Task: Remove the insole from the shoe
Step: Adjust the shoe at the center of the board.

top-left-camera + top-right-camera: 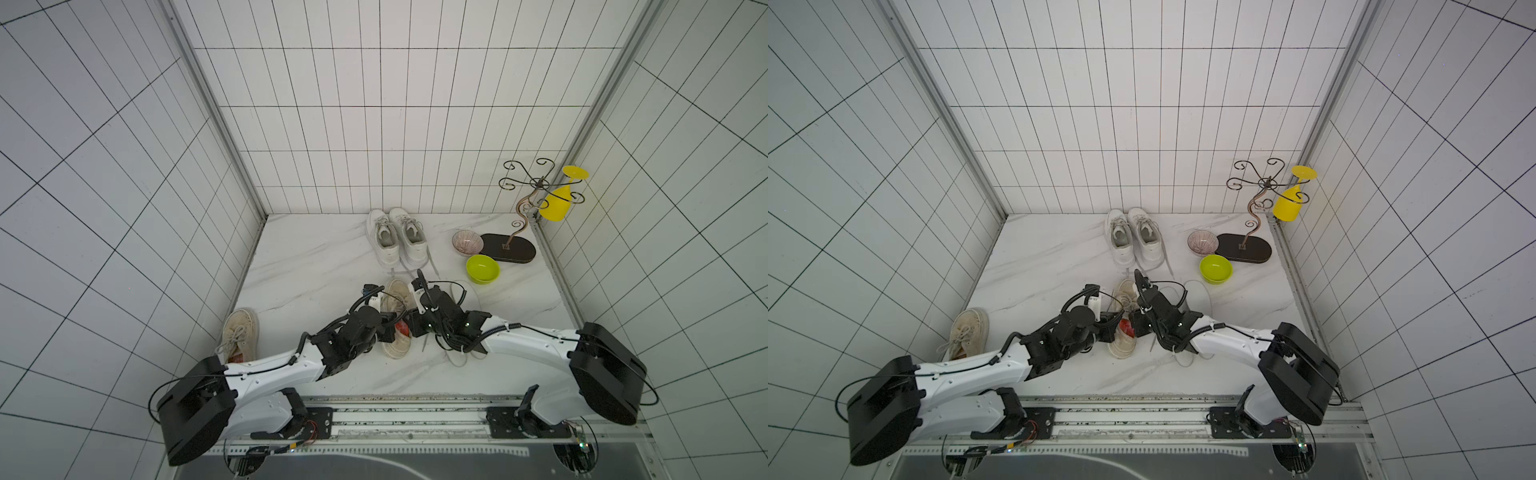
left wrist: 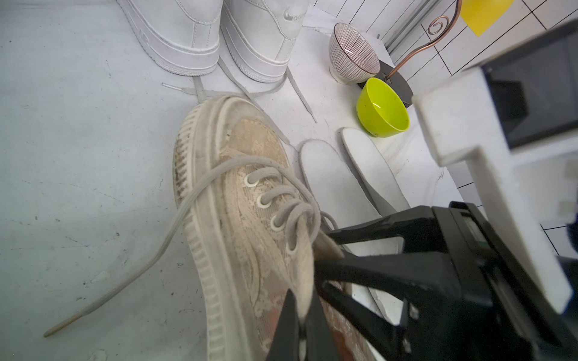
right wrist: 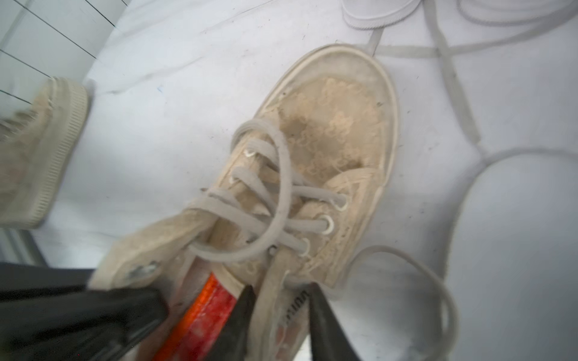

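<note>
Fabric at the rim of the beige shoe [image 2: 250,193] is pinched between the pressed-together jaws of the left gripper [image 2: 301,309], on the wall nearest that arm. The opposite wall is straddled by the right gripper [image 3: 281,297], with one finger inside the opening and one outside. Both look to be touching the cloth, but whether it is truly squeezed cannot be told from the blurred wrist view. The two holds are judged to be meant for spreading the opening and steadying the shoe, so that the insole can be reached.

The red-and-orange insole [image 3: 212,312] is seen lying inside the shoe at the heel, not yet lifted, just beside the inner right finger. The shoe is stood upright on the marble surface [image 1: 311,266], laces loose, toe pointed away from the arms' bases. Just beside it two white insoles [image 2: 328,181] are laid flat, and the white sneakers [image 1: 397,239] are set near the back wall.

Farther off, the green bowl [image 2: 383,109] and the striped bowl [image 2: 353,50] are seen empty. A yellow glass [image 1: 557,203] is hung by its foot on the wire stand [image 1: 511,249].
</note>
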Action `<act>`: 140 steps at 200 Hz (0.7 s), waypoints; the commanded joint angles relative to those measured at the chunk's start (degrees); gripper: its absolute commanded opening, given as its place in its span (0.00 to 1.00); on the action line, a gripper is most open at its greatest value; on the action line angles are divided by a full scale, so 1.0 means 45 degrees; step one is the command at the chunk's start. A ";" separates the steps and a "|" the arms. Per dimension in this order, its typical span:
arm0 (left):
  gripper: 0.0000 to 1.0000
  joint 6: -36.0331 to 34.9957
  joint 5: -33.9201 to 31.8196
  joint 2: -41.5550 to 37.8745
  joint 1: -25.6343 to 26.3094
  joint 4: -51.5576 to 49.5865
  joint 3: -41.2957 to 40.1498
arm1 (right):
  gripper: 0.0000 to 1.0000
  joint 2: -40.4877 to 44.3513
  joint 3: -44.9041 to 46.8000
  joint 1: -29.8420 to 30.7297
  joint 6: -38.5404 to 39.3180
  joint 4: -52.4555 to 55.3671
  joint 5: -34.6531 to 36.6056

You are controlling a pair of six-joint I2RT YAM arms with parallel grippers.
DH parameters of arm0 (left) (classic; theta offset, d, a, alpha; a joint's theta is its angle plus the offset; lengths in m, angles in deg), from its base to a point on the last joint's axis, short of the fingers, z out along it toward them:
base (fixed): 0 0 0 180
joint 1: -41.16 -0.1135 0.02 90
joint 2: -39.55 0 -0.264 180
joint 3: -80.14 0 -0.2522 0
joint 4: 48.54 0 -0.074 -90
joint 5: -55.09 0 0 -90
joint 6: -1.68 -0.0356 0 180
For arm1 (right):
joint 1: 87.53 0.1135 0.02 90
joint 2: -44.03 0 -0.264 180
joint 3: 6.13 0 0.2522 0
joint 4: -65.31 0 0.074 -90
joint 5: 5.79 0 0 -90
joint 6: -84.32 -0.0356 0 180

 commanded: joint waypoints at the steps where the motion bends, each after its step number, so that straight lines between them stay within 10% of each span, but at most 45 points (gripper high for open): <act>1: 0.00 0.0192 -0.0281 -0.0160 0.0044 0.1056 0.0225 | 0.16 -0.0156 -0.0405 0.0081 -0.0134 0.1012 0.1692; 37: 0.00 0.0451 -0.0799 -0.0511 -0.0483 -0.0009 -0.0543 | 0.00 0.0561 0.0588 -0.0766 -0.0590 0.1643 0.2930; 140: 0.00 0.0343 0.0370 0.0138 -0.0515 0.0670 -0.1175 | 0.07 -0.0006 0.0715 -0.0719 0.1310 0.0660 0.0481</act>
